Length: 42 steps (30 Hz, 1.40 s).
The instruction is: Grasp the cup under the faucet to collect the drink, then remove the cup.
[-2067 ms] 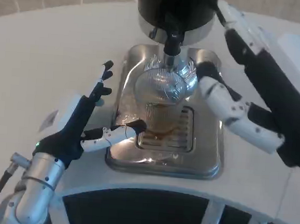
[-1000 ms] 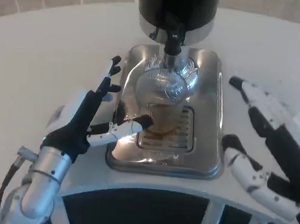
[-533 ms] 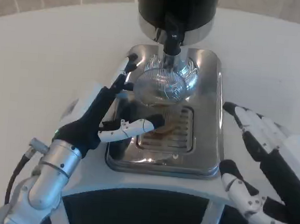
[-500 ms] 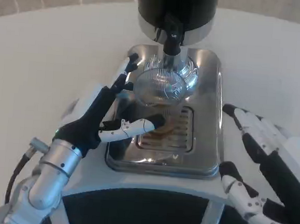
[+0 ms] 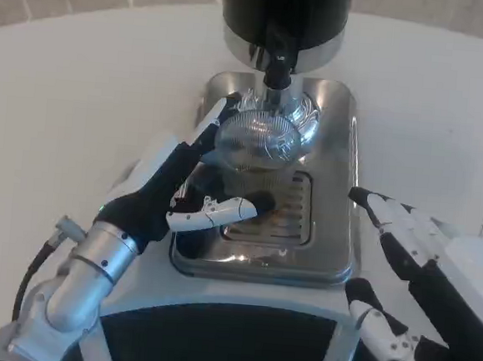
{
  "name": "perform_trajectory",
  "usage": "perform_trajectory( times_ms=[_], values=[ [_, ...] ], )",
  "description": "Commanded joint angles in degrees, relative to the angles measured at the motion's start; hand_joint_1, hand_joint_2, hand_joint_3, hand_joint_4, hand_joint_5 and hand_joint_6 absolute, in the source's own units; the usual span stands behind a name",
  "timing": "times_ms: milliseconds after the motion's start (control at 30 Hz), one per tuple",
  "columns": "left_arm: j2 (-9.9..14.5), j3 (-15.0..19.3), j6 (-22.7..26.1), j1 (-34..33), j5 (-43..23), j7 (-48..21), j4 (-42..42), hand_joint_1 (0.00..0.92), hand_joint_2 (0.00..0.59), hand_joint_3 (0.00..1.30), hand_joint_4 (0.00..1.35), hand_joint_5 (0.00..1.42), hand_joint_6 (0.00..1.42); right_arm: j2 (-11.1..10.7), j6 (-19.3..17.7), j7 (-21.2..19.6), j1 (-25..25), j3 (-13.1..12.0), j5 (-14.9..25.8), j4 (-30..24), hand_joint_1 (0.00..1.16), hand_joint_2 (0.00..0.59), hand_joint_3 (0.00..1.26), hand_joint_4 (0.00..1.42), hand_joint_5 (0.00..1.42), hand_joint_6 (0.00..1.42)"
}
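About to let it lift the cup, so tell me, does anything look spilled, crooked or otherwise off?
Not that I can see: the brownish liquid sits inside the clear cup, and doesn't look like spilled drink. The cup stands under the faucet, with the left hand around it. The right hand waits apart.
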Motion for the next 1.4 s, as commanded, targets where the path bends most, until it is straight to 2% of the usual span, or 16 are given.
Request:
perform_trajectory(
  times_ms=[33,233,600,733,933,1200,1400],
  values=[
    [0.3,-0.3,-1.1,-1.3,-0.4,-1.2,1.5,0.345,0.052,0.0,0.0,0.24,0.3,5.3,1.1,-0.4,1.0,1.3,-1.1,-0.9,0.16,0.571,0.0,0.0,0.0,0.0],
    [-0.3,-0.5,-0.8,-2.4,-0.9,-2.2,2.9,0.345,0.053,0.0,0.0,0.25,0.33,4.9,2.2,-0.5,1.0,2.1,-1.9,-0.9,0.17,0.574,0.0,0.0,0.0,0.0],
    [-1.1,-1.5,0.5,-4.3,-0.1,-2.3,4.8,0.345,0.053,0.0,0.0,0.26,0.36,5.1,2.1,-1.0,1.6,1.9,-1.8,-0.9,0.18,0.575,0.0,0.0,0.0,0.0],
    [-1.5,-1.6,0.8,-4.5,0.2,-1.5,5.2,0.345,0.053,0.0,0.0,0.3,0.42,5.4,1.9,-1.3,1.8,1.9,-1.9,-0.9,0.18,0.575,0.0,0.0,0.0,0.0],
    [-2.2,-1.8,1.5,-4.2,0.9,0.4,4.6,0.336,0.057,0.0,0.0,0.38,0.62,5.0,2.0,-1.3,1.3,1.3,-2.0,-0.9,0.19,0.586,0.0,0.0,0.0,0.0],
    [-2.5,-2.3,2.4,-4.1,1.1,0.6,4.2,0.341,0.062,0.0,0.1,0.45,0.69,5.1,1.0,-1.8,1.5,0.6,-1.9,-0.9,0.2,0.585,0.0,0.0,0.0,0.0],
    [-2.6,-2.9,3.7,-3.7,1.4,1.4,3.5,0.339,0.066,0.03,0.23,0.54,0.76,5.2,0.6,-1.9,1.6,0.3,-1.8,-0.9,0.24,0.574,0.0,0.0,0.0,0.0]
  ],
)
